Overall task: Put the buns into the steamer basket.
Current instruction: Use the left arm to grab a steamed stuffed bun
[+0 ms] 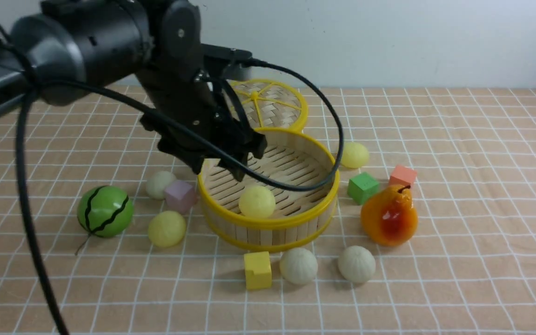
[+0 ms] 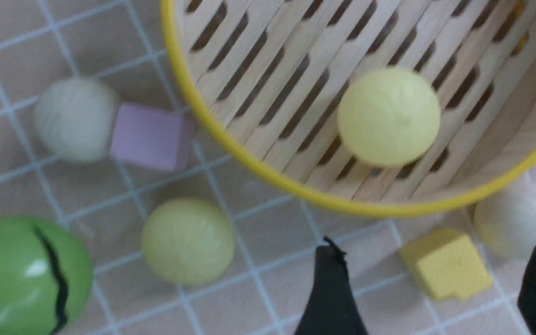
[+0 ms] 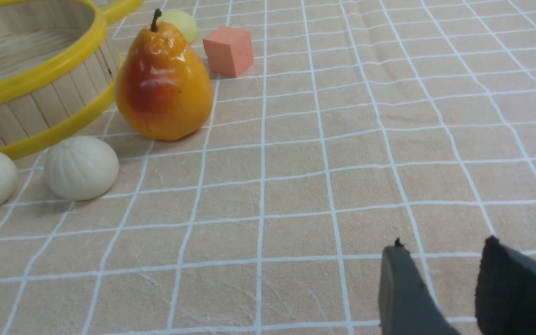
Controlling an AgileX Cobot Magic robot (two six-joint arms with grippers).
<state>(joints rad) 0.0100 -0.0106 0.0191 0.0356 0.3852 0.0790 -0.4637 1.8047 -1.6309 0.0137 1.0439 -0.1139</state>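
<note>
Resting on the slatted floor of the basket (image 1: pixel 296 218), near its front wall, is one yellow bun (image 1: pixel 257 201). The left pincer (image 1: pixel 219 168) hangs above it, spread wide and empty. On the bench (image 1: pixel 482 232) around the basket lie two white buns (image 1: pixel 298 265) in front, a second yellow bun (image 1: pixel 167 228) and a third white bun (image 1: pixel 160 184) to its left, and a third yellow bun (image 1: pixel 354 155) at its far right. The right pincer (image 3: pixel 444 243), fingers apart, holds nothing.

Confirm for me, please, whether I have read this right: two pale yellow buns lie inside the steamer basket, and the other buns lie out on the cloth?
Not quite. Only one pale yellow bun lies inside the steamer basket, as the front view shows. The other five buns lie out on the cloth, as you said.
</note>
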